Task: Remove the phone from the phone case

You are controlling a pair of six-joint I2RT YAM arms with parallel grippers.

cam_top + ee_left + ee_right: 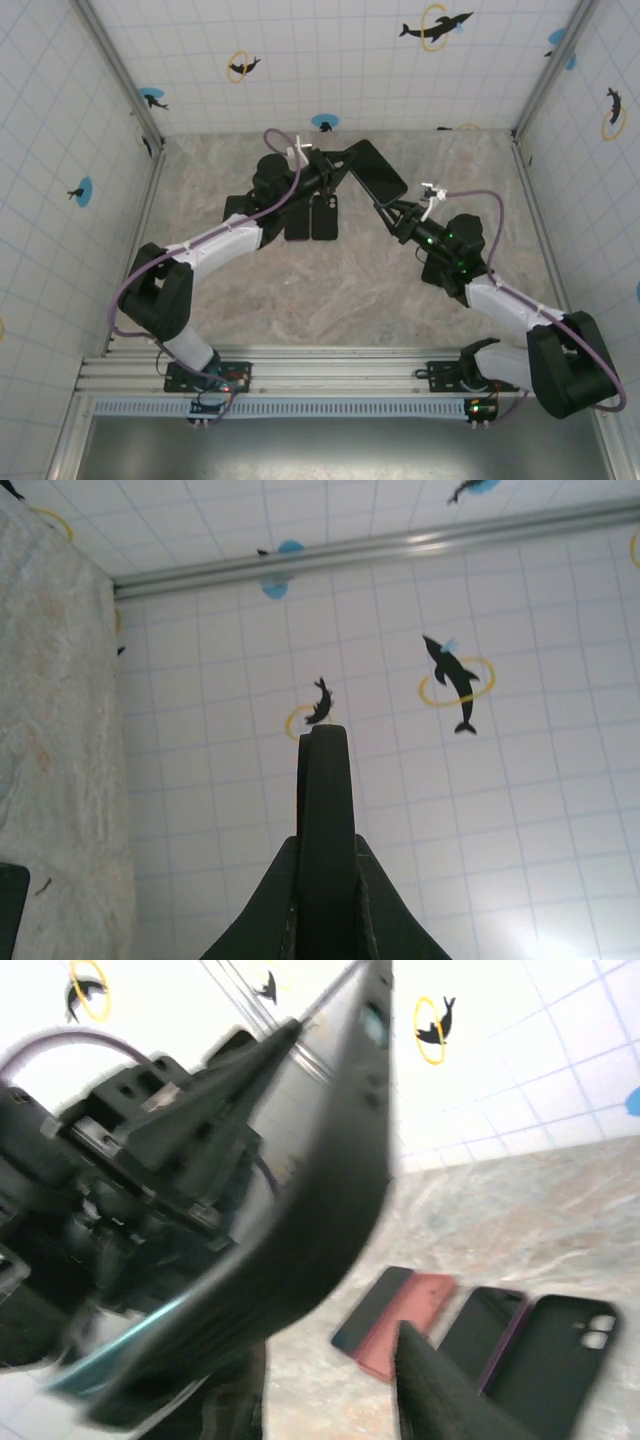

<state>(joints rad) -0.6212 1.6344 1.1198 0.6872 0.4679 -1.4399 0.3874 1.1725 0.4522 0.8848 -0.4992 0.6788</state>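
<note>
While the cased phone (372,172) is hanging in the air over the far part of the tabletop (330,290), it is reading as one dark slab, so the phone is apparently not yet out of its case. The left gripper (325,845) is clenching its jaws on the slab's edge. The right gripper (392,212) is hovering just beside the slab's near corner, jaws seemingly parted and grasping nothing. The separating itself is remaining to be done. Below, a pink phone (405,1325) and an empty black case (565,1350) are lying on the tabletop.

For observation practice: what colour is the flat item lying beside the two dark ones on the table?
The item is salmon pink, clearest in the right wrist view.
</note>
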